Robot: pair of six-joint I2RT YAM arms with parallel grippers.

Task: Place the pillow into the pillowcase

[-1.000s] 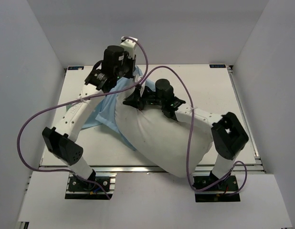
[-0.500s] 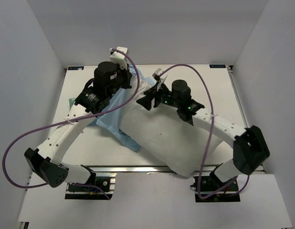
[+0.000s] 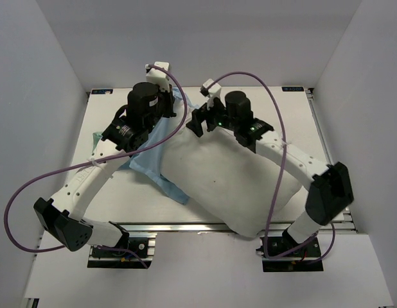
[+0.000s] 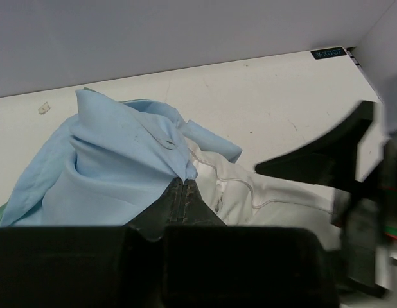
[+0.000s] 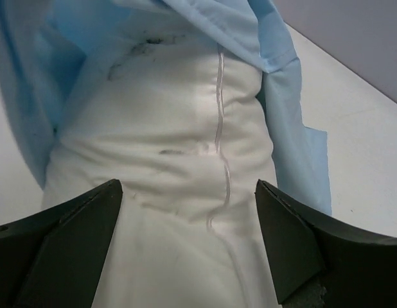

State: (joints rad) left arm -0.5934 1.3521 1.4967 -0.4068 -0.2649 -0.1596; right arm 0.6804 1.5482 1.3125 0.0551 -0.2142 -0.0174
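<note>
The pillow lies slantwise across the table, white and plump, its near corner over the front edge. Its far end sits in the mouth of the pillowcase, whose light blue cloth wraps both sides of it. My left gripper is shut on the pillowcase's edge, with the fingertips pinching a raised fold beside the pillow's seam. Over the pillow's far end my right gripper hovers open, nothing between its fingers. The right gripper shows as black fingers next to the left one.
A sliver of the pillowcase's green face shows at the left under the left arm. The white table has raised rails at its edges and grey walls on three sides. Purple cables loop above both arms.
My right gripper has let go of the pillow, opened wide and shifted toward the far end. The left arm shifted a little, still pinching the blue cloth.
</note>
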